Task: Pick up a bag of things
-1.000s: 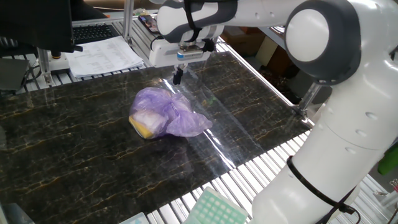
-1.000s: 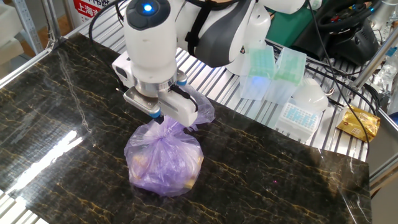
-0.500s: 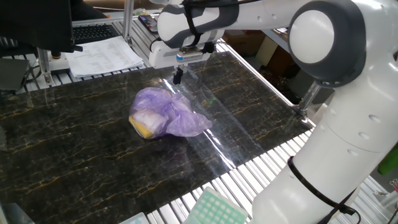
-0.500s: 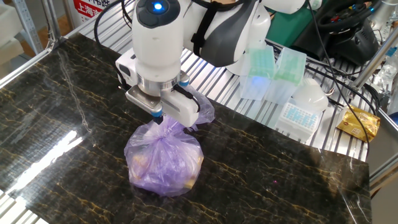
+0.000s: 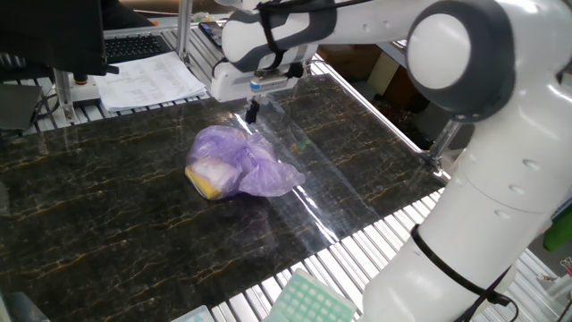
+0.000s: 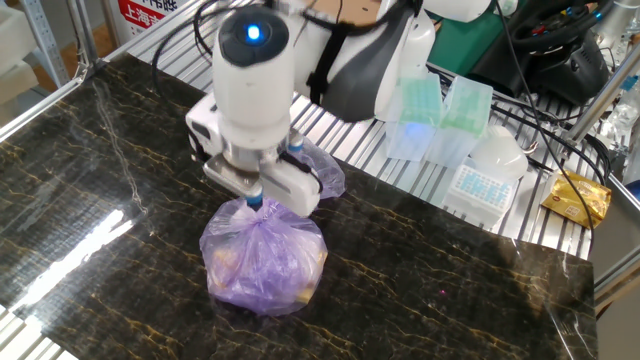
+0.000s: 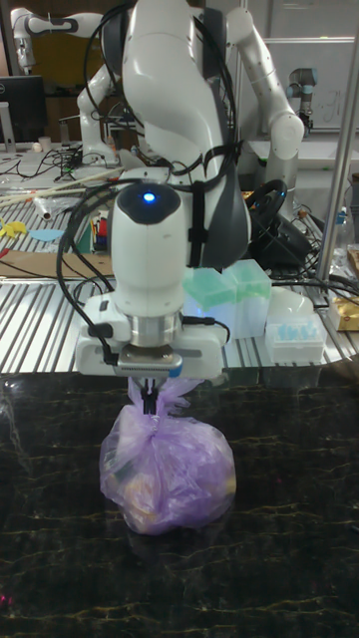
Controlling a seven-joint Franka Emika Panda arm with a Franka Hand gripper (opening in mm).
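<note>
The bag of things (image 5: 234, 163) is a wrinkled light-purple plastic bag lying on the dark marble table (image 5: 107, 224), with a yellow block and whitish contents showing at its left end. It also shows in the other fixed view (image 6: 265, 255) and the tall view (image 7: 168, 471). Its loose tail (image 6: 322, 172) trails toward the robot. My gripper (image 5: 252, 113) hangs pointing straight down just over the bag's gathered top (image 6: 256, 204) (image 7: 150, 401). The fingers stand shut together. The one fixed view shows a small gap between them and the bag.
Green tip boxes (image 6: 440, 110) and a white box (image 6: 482, 172) stand on the slatted rail by the table's edge, with a yellow packet (image 6: 575, 198) farther right. Papers (image 5: 147, 80) lie beyond the far edge. One of the green tip boxes shows near the front in one view.
The gripper has come down slightly toward the bag's top and shifted a little sideways. The bag has not moved or changed shape.
</note>
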